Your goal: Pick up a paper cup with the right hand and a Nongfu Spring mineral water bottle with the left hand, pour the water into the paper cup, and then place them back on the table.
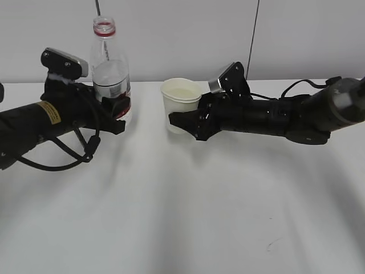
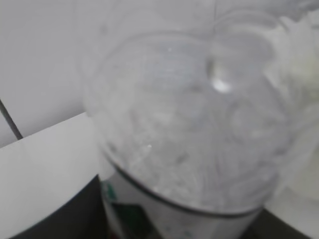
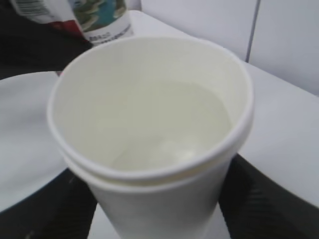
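The Nongfu Spring bottle [image 1: 111, 68] stands upright at the left, uncapped, with a red neck ring and some water in it. My left gripper [image 1: 117, 108] is shut around its labelled lower body. In the left wrist view the bottle [image 2: 189, 124] fills the frame, with dark fingers [image 2: 60, 214] at its sides. The white paper cup [image 1: 181, 100] is upright at the centre, with my right gripper [image 1: 185, 123] shut round its lower half. In the right wrist view the cup [image 3: 149, 189] holds clear water [image 3: 164, 124]. The bottle's label [image 3: 94, 17] shows behind it.
The white table [image 1: 182, 217] stretches forward of both arms, with small dark scuffs [image 1: 272, 244] near the front right. A pale wall with a dark vertical seam [image 1: 252, 40] stands behind. Loose black cables [image 1: 68, 154] hang under the left arm.
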Available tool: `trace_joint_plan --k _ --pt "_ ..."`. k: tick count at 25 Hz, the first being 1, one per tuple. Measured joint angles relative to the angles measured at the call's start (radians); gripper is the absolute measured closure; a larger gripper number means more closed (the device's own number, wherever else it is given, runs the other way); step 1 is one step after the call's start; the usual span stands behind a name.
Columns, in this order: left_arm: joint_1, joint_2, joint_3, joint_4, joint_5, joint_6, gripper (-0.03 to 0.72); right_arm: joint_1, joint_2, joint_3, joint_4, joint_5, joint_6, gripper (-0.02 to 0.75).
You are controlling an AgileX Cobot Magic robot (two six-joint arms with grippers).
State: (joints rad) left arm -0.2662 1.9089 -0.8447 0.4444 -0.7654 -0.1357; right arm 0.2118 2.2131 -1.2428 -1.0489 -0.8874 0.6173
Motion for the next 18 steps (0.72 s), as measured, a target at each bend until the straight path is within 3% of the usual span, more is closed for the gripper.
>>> trace_joint_plan --k 6,12,18 --pt "0.001 0.024 0.052 -0.023 -0.196 -0.038 0.358 -0.022 0.000 0.000 0.091 0.047 -0.040 0.216" --pt "-0.001 0.080 0.054 0.031 -0.218 -0.122 0.358 -0.064 0.000 0.007 0.138 0.121 -0.053 0.236" --pt "-0.019 0.106 0.054 0.134 -0.228 -0.133 0.358 -0.117 0.000 0.032 0.149 0.121 -0.060 0.256"
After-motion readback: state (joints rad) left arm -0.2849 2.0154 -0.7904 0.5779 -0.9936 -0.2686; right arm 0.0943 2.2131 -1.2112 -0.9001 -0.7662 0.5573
